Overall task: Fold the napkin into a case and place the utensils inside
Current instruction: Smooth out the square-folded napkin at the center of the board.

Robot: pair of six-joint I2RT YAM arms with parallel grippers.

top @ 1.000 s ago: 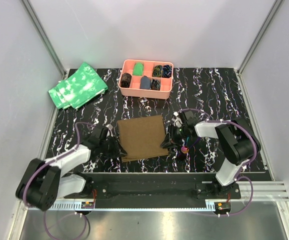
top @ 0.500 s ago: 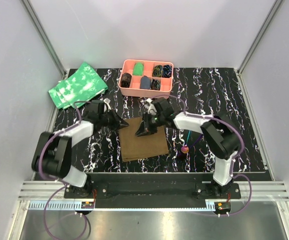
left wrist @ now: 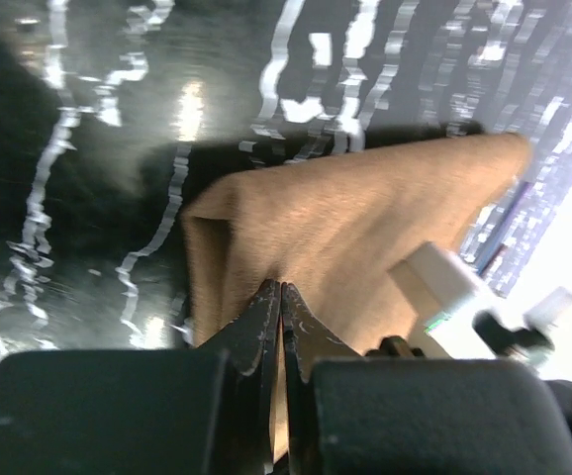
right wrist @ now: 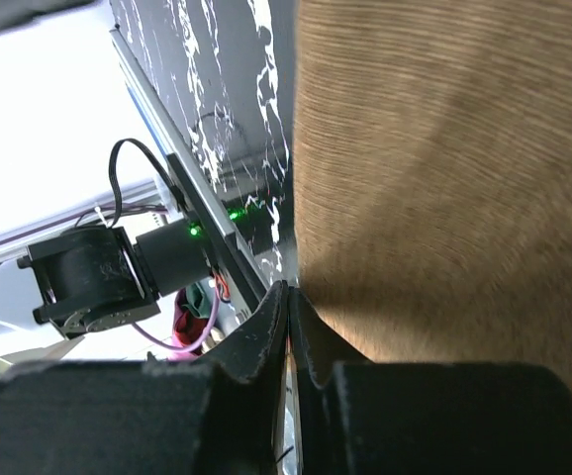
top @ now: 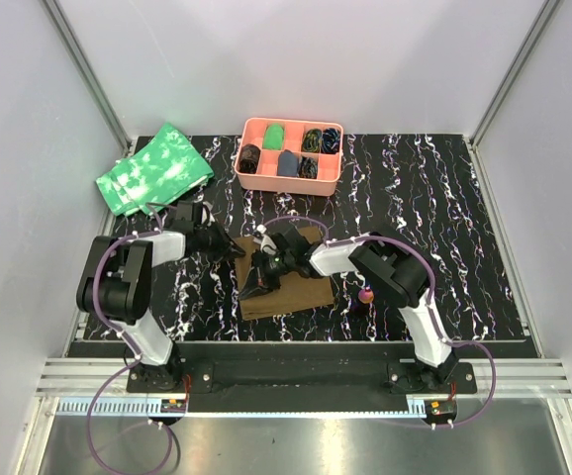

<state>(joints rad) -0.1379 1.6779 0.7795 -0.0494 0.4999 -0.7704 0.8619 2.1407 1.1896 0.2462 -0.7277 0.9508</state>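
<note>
Both hands are on the napkin (top: 292, 293) in the middle of the surface (top: 434, 218). The left hand (top: 231, 249) is pinched shut on its far-left corner, and the right hand (top: 258, 275) reaches across, closed on the left edge. The cloth lies rightward of both grips, so I'd judge the fold goes that way, toward the utensils (top: 366, 294).
</note>
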